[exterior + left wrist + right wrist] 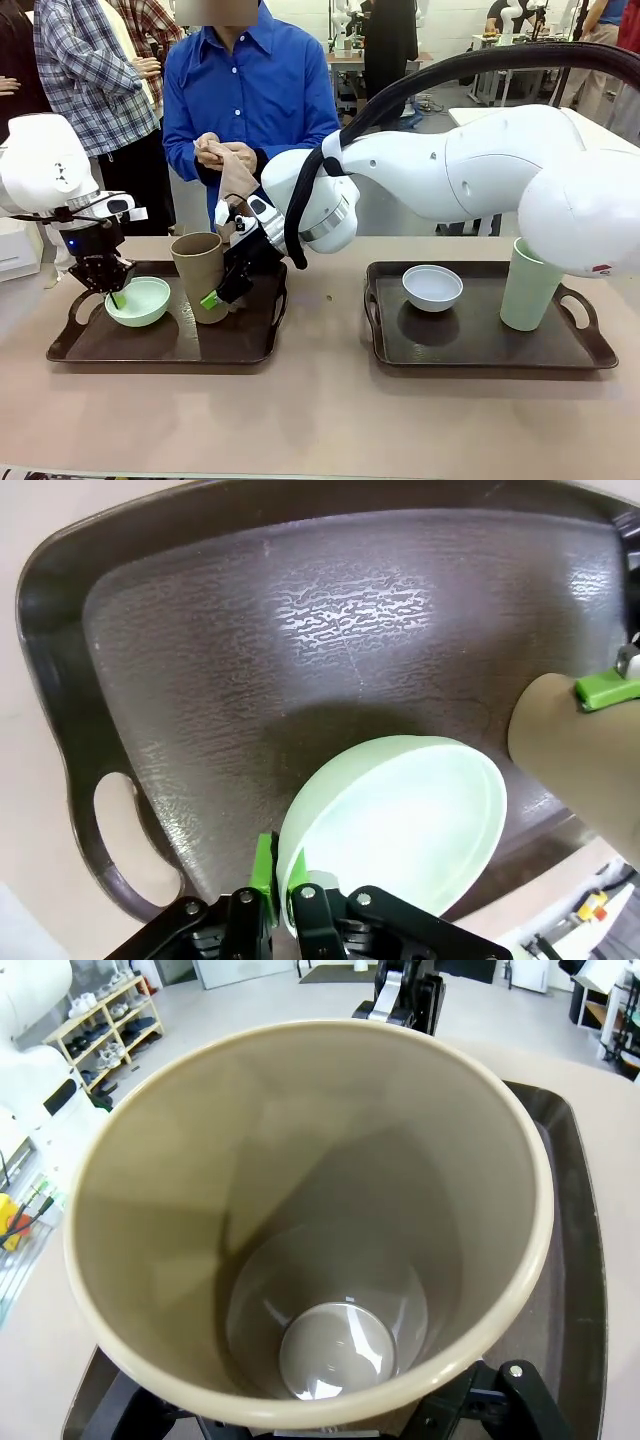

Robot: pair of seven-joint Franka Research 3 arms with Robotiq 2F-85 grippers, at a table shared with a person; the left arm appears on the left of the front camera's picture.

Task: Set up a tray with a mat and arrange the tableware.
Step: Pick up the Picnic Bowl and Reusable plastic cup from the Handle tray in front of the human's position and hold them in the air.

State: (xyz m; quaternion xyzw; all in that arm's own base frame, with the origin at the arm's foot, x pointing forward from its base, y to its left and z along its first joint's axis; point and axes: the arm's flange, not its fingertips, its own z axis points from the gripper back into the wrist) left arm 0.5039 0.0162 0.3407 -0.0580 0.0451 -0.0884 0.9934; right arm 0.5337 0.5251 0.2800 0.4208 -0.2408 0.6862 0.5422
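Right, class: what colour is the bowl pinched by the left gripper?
The bowl is mint green, clearest in the left wrist view.

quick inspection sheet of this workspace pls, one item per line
surface: beige table, two dark trays, left tray and right tray
job's things: mint green bowl, tilted, and brown tumbler at left tray; white bowl and pale green tumbler on right tray
clutter: nothing seen
grippers: left gripper shut on the mint green bowl's rim; right gripper at the brown tumbler, pad against its side, grip unclear
cables: black hose along the right arm
surroundings: person in blue shirt at far side, hands clasped
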